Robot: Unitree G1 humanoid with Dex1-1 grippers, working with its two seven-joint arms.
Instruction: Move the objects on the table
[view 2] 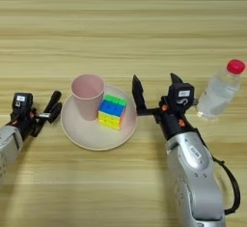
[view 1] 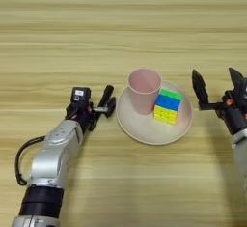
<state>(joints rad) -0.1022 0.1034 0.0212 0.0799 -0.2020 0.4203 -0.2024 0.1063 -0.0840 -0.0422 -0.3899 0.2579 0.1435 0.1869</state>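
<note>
1. Left eye view: the worktop [view 1: 120,23] is light wood with horizontal plank grain lines.
2. A round beige plate [view 1: 144,129], shallow with a smooth rim, lies right of centre.
3. A pink cup [view 1: 144,90], tapered and matt, stands upright on the plate's left half. A multicoloured puzzle cube [view 1: 168,106], showing green, blue and yellow squares, sits on the plate, touching or just beside the cup.
4. The left gripper [view 1: 107,101], on a silver arm with black joints, lies just beside the plate's left rim; its black jaws are open, holding nothing.
5. The right gripper [view 1: 219,83] is just right of the plate, jaws spread wide and empty.
6. Right eye view: a small clear plastic bottle [view 2: 219,92] with a red cap stands right of the right gripper [view 2: 155,87], close to its far finger.
</note>
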